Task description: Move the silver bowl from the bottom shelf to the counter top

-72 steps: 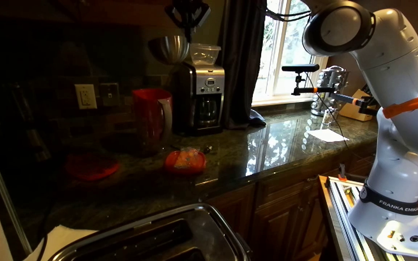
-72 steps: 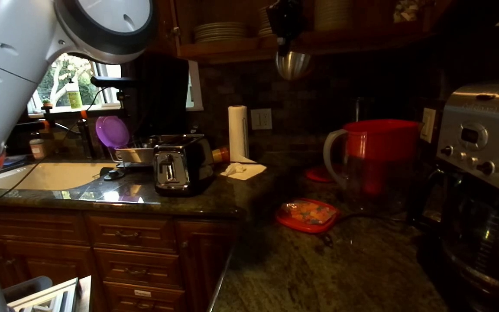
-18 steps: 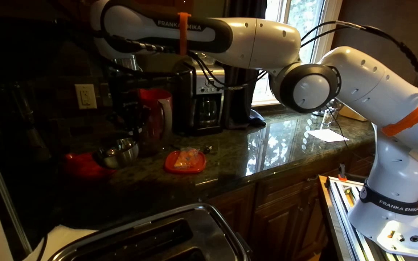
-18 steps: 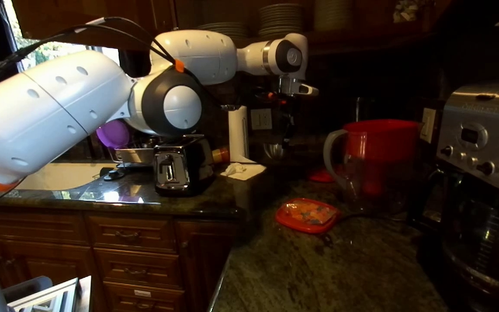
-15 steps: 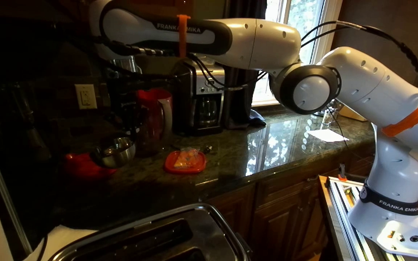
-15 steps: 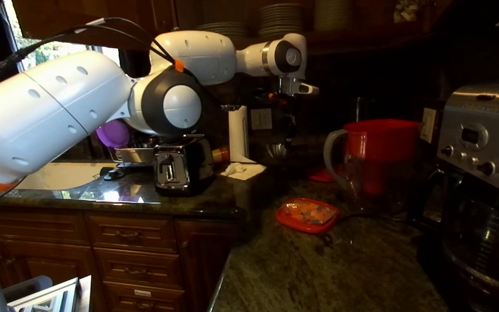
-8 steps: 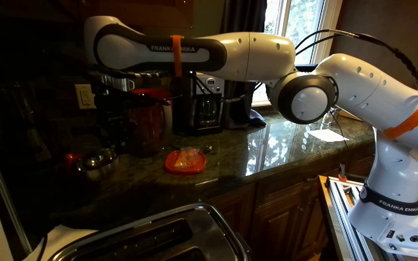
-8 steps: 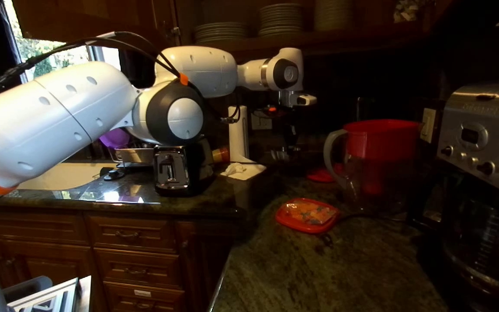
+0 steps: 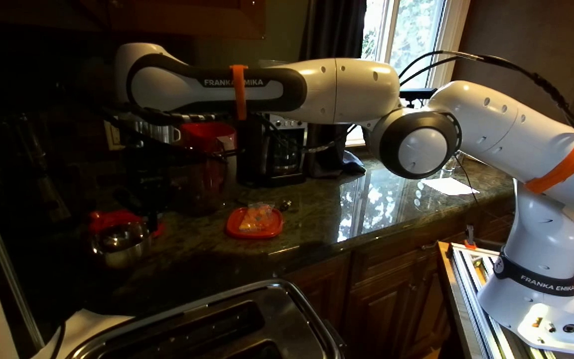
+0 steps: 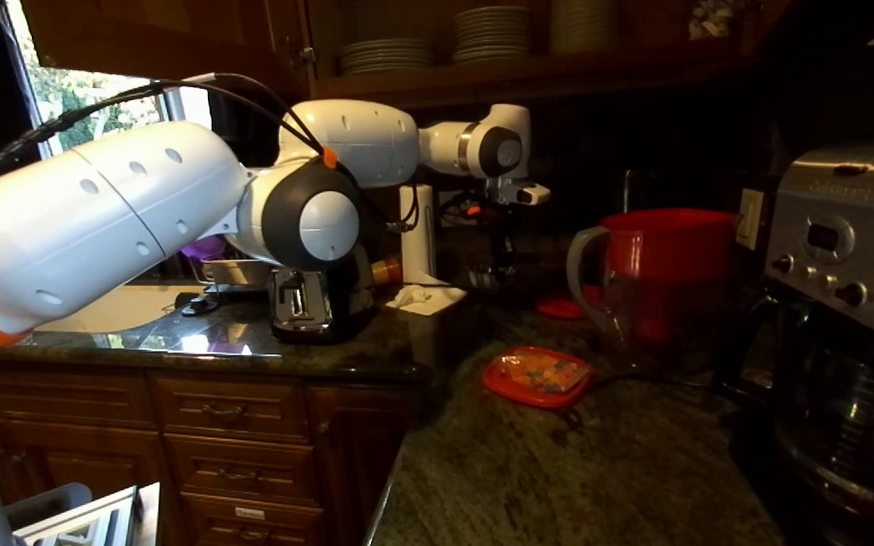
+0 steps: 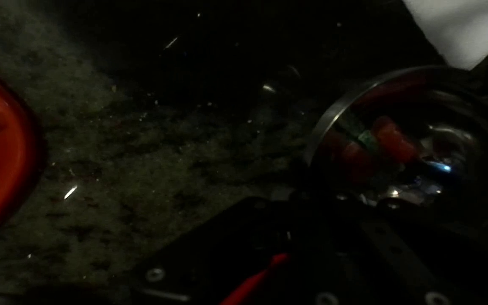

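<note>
The silver bowl is upright, just above or on the dark stone counter top in the dim corner; I cannot tell whether it touches. In an exterior view it shows small and dark. My gripper points down at the bowl's rim and looks shut on it. In the wrist view the black fingers meet the near edge of the bowl, with the fingertips lost in darkness. The bowl's inside shows red and white reflections. The counter top also shows in the wrist view.
A red plate lies behind the bowl. An orange-red dish with a bag stands to its right. A red pitcher and coffee maker stand along the wall. A toaster and paper towel roll stand nearby.
The bowl has come down in my gripper from high near the upper cabinet to the counter's level. In the last second it sank further and moved toward the toaster side.
</note>
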`<state>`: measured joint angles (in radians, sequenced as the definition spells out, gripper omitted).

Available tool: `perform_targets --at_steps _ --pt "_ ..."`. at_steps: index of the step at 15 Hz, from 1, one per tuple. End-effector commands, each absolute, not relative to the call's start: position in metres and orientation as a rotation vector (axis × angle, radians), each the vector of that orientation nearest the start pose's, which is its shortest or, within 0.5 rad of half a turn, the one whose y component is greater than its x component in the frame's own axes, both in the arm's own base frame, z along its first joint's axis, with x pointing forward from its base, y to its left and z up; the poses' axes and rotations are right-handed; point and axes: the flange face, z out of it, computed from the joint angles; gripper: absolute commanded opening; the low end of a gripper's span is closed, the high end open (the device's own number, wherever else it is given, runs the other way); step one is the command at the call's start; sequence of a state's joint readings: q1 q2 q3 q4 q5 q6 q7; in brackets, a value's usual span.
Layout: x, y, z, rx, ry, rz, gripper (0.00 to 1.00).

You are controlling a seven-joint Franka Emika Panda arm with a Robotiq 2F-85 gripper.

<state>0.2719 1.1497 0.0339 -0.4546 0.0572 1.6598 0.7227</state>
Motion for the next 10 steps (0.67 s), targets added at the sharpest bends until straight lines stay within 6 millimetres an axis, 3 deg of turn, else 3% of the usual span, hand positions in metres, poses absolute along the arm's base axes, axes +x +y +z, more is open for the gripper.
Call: perform_targets --at_steps 1,10 --pt "0.769 0.234 0.344 -2.94 0.641 0.014 0.01" --pt "0.77 0.235 0.331 -2.959 0.62 0.022 0.01"
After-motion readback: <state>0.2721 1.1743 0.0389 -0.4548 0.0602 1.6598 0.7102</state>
